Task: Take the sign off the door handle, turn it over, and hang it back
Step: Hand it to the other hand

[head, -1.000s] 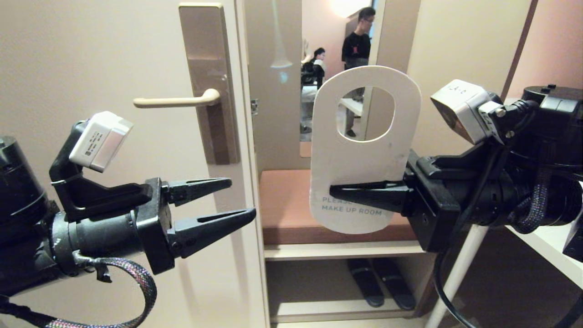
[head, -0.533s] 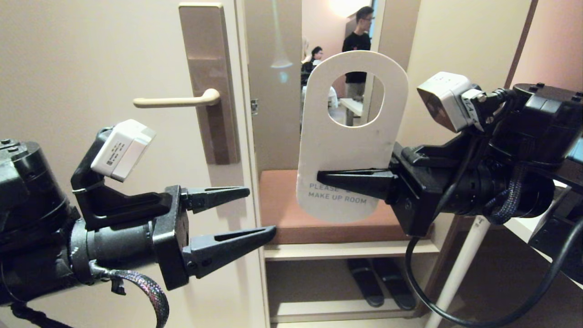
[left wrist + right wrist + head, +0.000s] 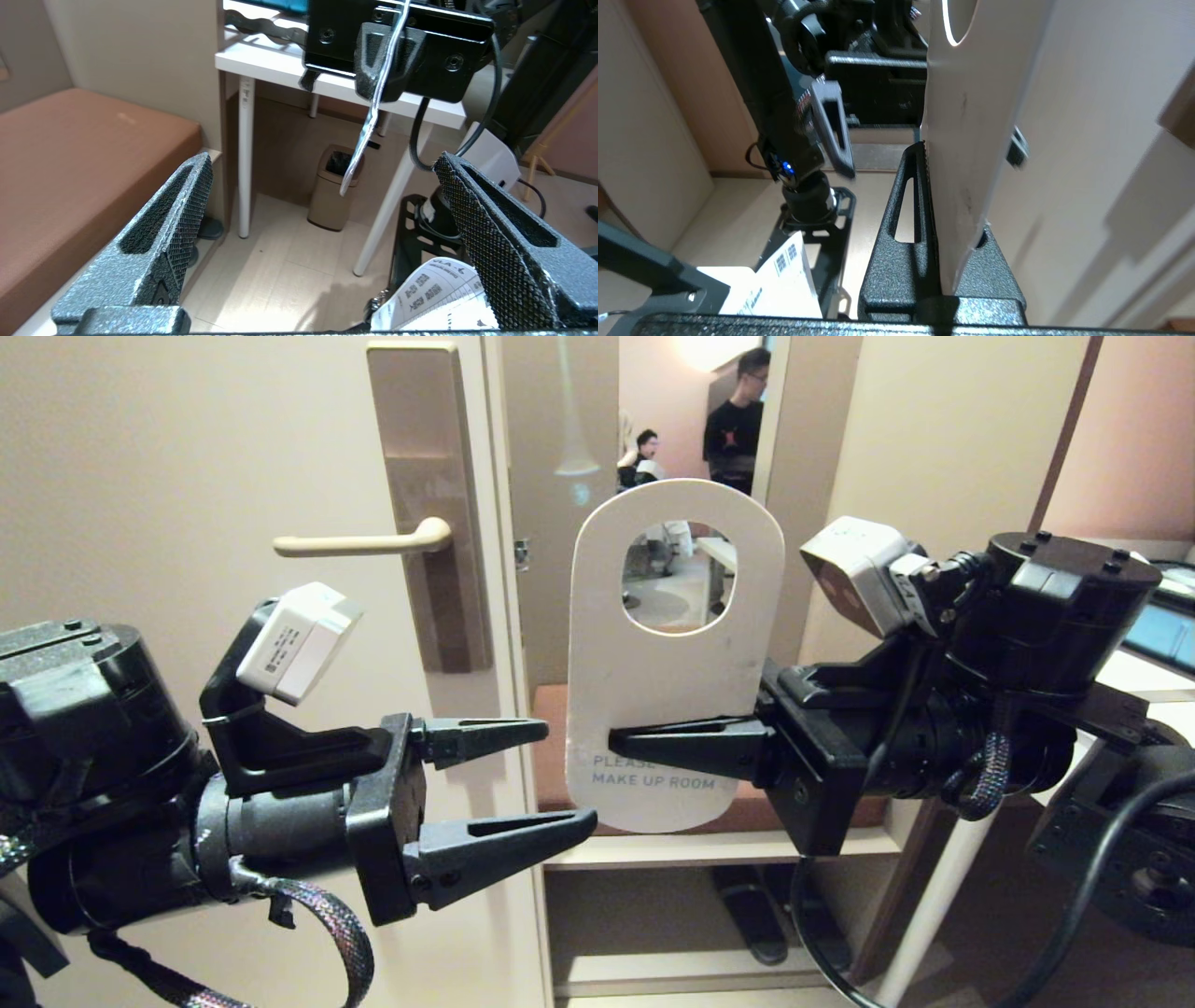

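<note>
Sign (image 3: 674,653), thin, light and likely flexible card, was pinched at its right edge by the right gripper (image 3: 621,747); the left gripper (image 3: 551,779) gaped wide just beside the free edge.

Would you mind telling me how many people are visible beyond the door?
2. One person in a dark top stands behind the sign; another person sits lower, beside the first. More may be hidden.

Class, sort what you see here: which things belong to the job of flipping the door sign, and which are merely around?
Part of the job:
sign, clamped in the right gripper
door handle, bare
left gripper, jaws open beside the sign

Merely around:
slippers on the low shelf
bin
brown cushion
two people beyond
</note>
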### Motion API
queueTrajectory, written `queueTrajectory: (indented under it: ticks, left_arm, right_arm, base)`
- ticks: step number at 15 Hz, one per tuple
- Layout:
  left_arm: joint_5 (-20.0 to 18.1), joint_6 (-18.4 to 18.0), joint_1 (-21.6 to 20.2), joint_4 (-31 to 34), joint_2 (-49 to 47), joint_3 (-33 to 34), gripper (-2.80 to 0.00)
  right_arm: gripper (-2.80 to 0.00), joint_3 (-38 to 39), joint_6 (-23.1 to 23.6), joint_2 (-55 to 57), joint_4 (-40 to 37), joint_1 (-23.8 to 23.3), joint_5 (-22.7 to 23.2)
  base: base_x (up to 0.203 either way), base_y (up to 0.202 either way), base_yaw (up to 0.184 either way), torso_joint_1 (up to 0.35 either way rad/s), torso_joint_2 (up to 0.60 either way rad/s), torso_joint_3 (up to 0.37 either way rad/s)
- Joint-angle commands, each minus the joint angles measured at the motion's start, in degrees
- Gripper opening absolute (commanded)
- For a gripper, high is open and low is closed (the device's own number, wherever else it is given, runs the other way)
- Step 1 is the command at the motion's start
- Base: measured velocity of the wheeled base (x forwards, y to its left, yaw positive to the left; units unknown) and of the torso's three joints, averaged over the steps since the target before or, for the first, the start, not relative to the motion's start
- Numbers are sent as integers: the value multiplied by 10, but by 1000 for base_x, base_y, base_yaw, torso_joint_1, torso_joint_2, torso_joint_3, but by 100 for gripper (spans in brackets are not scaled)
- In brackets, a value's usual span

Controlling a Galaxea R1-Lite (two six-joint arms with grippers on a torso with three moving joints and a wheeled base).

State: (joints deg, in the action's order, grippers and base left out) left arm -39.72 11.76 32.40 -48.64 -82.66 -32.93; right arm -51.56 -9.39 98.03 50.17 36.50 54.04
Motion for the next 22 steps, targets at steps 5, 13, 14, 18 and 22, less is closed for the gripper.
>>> queueTrajectory:
  ticks: [5, 13, 14, 18, 22]
  left_arm:
    - [-4, 3, 35, -3, -8, 0, 0]
    - [-4, 43, 43, -44, -7, -1, 0]
    - [-4, 43, 44, -44, -7, 0, 0]
    - [-4, 44, 69, -44, -7, 3, 0]
    - [-4, 44, 77, -44, -8, 2, 0]
  right_arm:
    - [-280, -28, -57, 37, 63, 31, 2]
    - [-280, -31, -78, 38, 63, 56, 3]
    - [-280, -31, -78, 38, 63, 58, 3]
    - [-280, -31, -78, 38, 64, 58, 3]
    - [-280, -32, -78, 38, 64, 58, 3]
  base:
    - [0, 0, 0, 0, 0, 0]
    - [0, 0, 0, 0, 0, 0]
    - [0, 0, 0, 0, 0, 0]
    - [0, 0, 0, 0, 0, 0]
    - [0, 0, 0, 0, 0, 0]
